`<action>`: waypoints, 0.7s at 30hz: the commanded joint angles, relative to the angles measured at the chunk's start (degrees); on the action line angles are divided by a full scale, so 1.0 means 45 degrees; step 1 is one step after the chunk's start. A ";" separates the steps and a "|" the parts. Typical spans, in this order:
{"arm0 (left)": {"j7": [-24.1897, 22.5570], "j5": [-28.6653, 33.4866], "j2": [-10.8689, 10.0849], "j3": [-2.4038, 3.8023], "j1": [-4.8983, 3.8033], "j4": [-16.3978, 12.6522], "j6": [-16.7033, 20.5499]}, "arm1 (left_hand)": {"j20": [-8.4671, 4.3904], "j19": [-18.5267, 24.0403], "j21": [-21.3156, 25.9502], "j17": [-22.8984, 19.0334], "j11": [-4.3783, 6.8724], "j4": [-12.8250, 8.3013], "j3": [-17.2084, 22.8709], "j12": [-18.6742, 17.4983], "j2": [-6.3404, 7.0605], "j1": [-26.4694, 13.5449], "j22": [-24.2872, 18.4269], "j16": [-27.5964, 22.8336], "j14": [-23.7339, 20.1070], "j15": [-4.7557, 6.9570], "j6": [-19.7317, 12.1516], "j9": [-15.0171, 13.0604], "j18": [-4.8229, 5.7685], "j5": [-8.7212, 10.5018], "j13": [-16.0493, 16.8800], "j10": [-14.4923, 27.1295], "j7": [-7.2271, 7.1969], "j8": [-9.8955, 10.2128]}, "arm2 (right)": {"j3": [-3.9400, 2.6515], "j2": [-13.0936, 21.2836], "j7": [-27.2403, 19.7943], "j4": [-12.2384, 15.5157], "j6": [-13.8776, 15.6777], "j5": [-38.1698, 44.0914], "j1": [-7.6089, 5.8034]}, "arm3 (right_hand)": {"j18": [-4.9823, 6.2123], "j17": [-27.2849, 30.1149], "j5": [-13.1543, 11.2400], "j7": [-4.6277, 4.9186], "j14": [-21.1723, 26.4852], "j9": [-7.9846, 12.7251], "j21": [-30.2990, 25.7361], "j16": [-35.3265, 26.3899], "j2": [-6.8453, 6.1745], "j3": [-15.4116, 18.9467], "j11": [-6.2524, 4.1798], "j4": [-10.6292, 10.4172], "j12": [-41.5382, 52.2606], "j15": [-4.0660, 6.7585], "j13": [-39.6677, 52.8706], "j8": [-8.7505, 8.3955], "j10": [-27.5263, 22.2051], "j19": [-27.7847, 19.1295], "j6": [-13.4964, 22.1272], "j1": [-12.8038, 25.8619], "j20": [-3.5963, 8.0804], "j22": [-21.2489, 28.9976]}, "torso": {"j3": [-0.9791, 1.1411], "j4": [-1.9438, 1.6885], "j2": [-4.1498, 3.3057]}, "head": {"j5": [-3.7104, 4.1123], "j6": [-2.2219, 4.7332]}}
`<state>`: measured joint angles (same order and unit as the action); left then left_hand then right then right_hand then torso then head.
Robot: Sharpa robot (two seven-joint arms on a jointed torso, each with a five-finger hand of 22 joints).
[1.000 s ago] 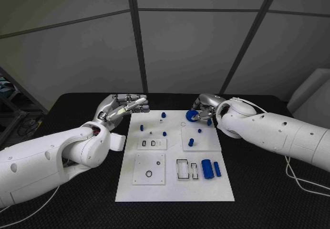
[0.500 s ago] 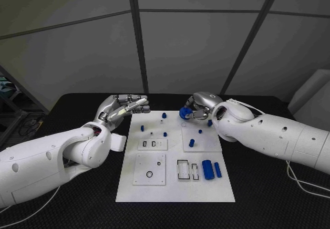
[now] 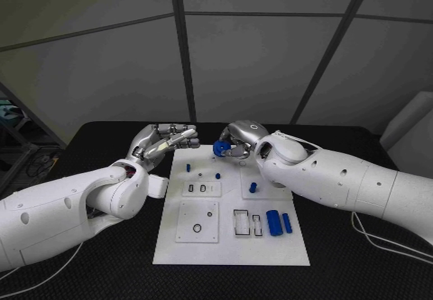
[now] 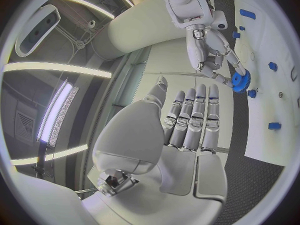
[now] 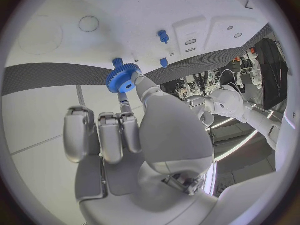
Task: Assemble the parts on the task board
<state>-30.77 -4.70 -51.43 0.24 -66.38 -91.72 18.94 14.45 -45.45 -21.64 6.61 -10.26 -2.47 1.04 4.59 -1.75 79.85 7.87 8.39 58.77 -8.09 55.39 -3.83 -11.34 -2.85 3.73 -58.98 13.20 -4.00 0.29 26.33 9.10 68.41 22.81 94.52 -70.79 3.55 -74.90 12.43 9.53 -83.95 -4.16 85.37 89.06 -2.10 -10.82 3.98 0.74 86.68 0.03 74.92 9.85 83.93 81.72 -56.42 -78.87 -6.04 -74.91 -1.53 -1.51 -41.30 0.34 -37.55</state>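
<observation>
Head view puts the blue gear point(image 3: 222, 147) above the far end of the white task board point(image 3: 231, 249), pinched in the fingertips of the right hand point(image 3: 239, 140); the right wrist view shows the gear point(image 5: 123, 79) held by its rim with its bore left free, a grip that would let it drop over a post. Below it on the board stand several small blue pegs point(image 3: 218, 176), one of which is probably the target, though which one I cannot tell. Nearer the robot lie two blue cylinders point(image 3: 278, 222) beside a rectangular slot, with a black ring point(image 3: 196, 228) on a raised plate, all apparently waiting their turn. The left hand point(image 3: 163, 142) hangs over the black desk point(image 3: 108, 137) just off the board's far left corner, grasping nothing, fingers extended together, likely parked clear of the working arm
</observation>
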 commanded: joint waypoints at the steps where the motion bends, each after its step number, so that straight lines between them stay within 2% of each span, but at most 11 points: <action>1: -0.0041 -0.0021 0.0024 0.0013 -0.0014 0.0007 -0.0099 | 0.0012 -0.0053 0.0034 -0.0017 -0.0009 -0.0095 0.0013 0.0014 -0.0156 -0.0006 -0.0012 0.0045 0.0031 0.0018 0.0023 0.0007 0.0178 -0.0078 -0.0012 -0.0007 0.0010 0.0026 | 0.0005 -0.0176 0.0098 -0.0143 0.0047 0.0405 0.0029 | -0.0224 -0.2961 0.0054 -0.0272 -0.1257 -0.0001 0.0060 0.0075 -0.0035 -0.0080 -0.0081 -0.0017 0.0006 0.0073 0.2278 0.0057 0.0526 0.0075 -0.0327 0.0059 -0.0014 -0.0672 | 0.0007 0.0012 0.0001 | -0.0036 -0.0006; 8: -0.0037 -0.0021 0.0075 0.0014 -0.0015 0.0046 -0.0091 | 0.0012 -0.0053 0.0034 -0.0017 -0.0009 -0.0095 0.0013 0.0014 -0.0156 -0.0006 -0.0012 0.0045 0.0031 0.0018 0.0023 0.0007 0.0178 -0.0078 -0.0012 -0.0007 0.0010 0.0026 | 0.0012 -0.0585 0.0061 -0.0399 -0.0221 0.0424 0.0135 | -0.0225 -0.2957 0.0056 -0.0264 -0.1256 0.0010 0.0061 0.0073 -0.0041 -0.0119 -0.0078 -0.0002 -0.0008 0.0072 0.2262 0.0026 0.0512 0.0077 -0.0311 0.0082 -0.0011 -0.0677 | 0.0003 -0.0006 -0.0003 | -0.0075 -0.0028; 13: -0.0019 -0.0021 0.0107 0.0014 -0.0016 0.0075 -0.0066 | 0.0011 -0.0058 0.0034 -0.0021 -0.0017 -0.0104 0.0029 0.0006 -0.0178 -0.0007 -0.0017 0.0046 0.0033 0.0015 0.0015 0.0010 0.0179 -0.0079 -0.0015 0.0007 0.0020 0.0034 | 0.0018 -0.0749 0.0032 -0.0561 -0.0355 0.0427 0.0231 | -0.0228 -0.2969 0.0054 -0.0262 -0.1259 0.0013 0.0066 0.0077 -0.0037 -0.0141 -0.0076 0.0003 -0.0006 0.0071 0.2266 0.0014 0.0515 0.0085 -0.0308 0.0094 -0.0010 -0.0690 | 0.0016 0.0030 -0.0004 | -0.0131 -0.0045; 21: -0.0009 -0.0021 0.0148 0.0015 -0.0015 0.0114 -0.0058 | 0.0011 -0.0058 0.0034 -0.0021 -0.0017 -0.0104 0.0029 0.0006 -0.0178 -0.0007 -0.0017 0.0046 0.0033 0.0015 0.0015 0.0010 0.0179 -0.0079 -0.0015 0.0007 0.0020 0.0034 | 0.0021 -0.0878 0.0032 -0.0693 -0.0464 0.0428 0.0412 | -0.0225 -0.2958 0.0022 -0.0247 -0.1256 0.0027 0.0060 0.0073 -0.0052 -0.0189 -0.0065 0.0013 -0.0038 0.0065 0.2224 -0.0033 0.0481 0.0073 -0.0284 0.0151 -0.0010 -0.0675 | 0.0029 0.0028 -0.0012 | -0.0134 -0.0075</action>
<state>-30.73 -4.70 -50.83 0.25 -66.39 -91.23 18.96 14.45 -45.45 -21.64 6.57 -10.26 -2.69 1.25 4.60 -1.99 79.62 7.88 8.39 58.77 -8.09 55.39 -3.83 -11.35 -2.85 3.73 -58.98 13.20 -4.00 0.42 22.50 9.29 65.33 21.44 95.94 -68.84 3.55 -74.95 12.27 9.49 -84.04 -3.99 85.37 89.05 -2.42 -11.34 3.99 0.77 86.68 0.11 74.92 9.89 83.93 81.71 -56.38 -78.55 -6.04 -74.91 -1.43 -1.40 -41.35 -0.21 -37.88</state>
